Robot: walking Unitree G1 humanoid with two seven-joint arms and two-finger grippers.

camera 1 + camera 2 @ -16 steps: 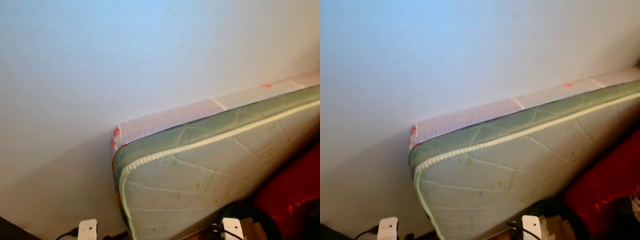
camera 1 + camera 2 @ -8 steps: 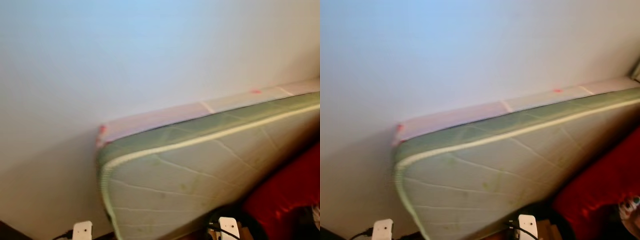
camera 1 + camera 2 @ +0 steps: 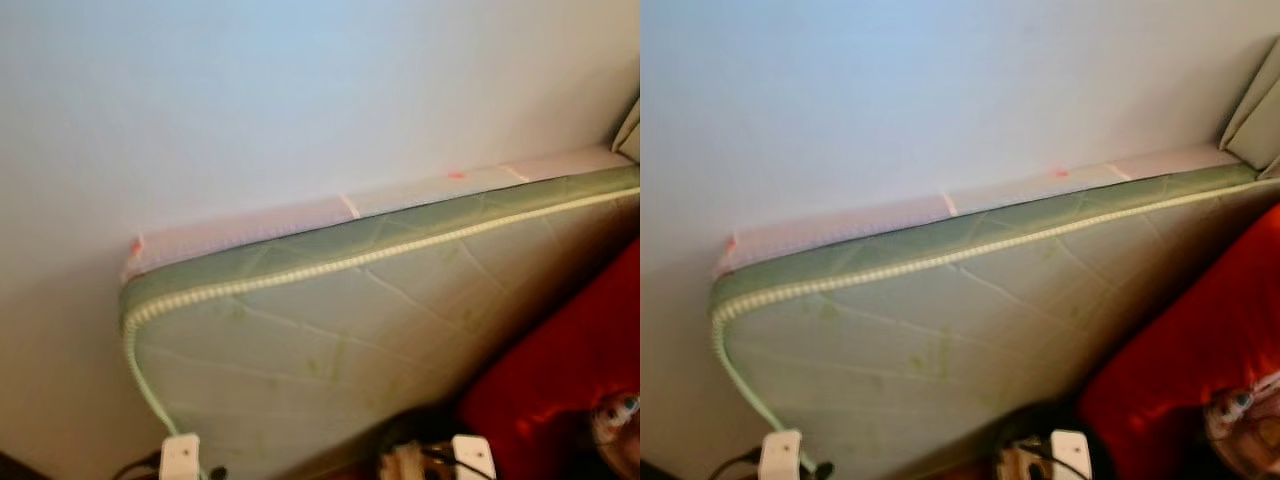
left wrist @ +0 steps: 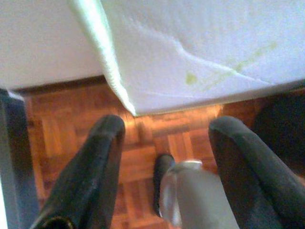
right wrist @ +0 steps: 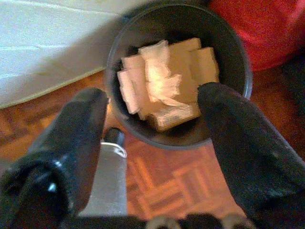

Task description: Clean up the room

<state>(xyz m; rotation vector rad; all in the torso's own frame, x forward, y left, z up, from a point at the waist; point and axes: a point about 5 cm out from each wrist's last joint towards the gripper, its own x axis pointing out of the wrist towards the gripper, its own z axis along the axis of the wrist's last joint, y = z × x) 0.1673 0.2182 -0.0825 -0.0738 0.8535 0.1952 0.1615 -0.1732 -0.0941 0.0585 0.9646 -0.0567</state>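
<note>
Item: green quilted mattress [image 3: 330,350] leaning on edge against the white wall [image 3: 250,90]; red cushion [image 3: 1185,350] at near right. Right gripper [image 5: 152,143], jaws released and empty, hangs over a dark bin [image 5: 238,62] of crumpled paper and cartons [image 5: 162,81] on parquet floor [image 5: 176,186]. Left gripper [image 4: 164,157], jaws likewise released, empty. Step, as judged: between pick-ups; next calls for finding stray litter. Against the earlier frame, the head view has swung leftward-to-right; nothing itself moved.

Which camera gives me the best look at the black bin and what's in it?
The right wrist view: the black bin is seen from above, holding cardboard and crumpled paper, between the open right gripper fingers. The eye views catch just a dark edge and some of the cardboard below the mattress.
</note>
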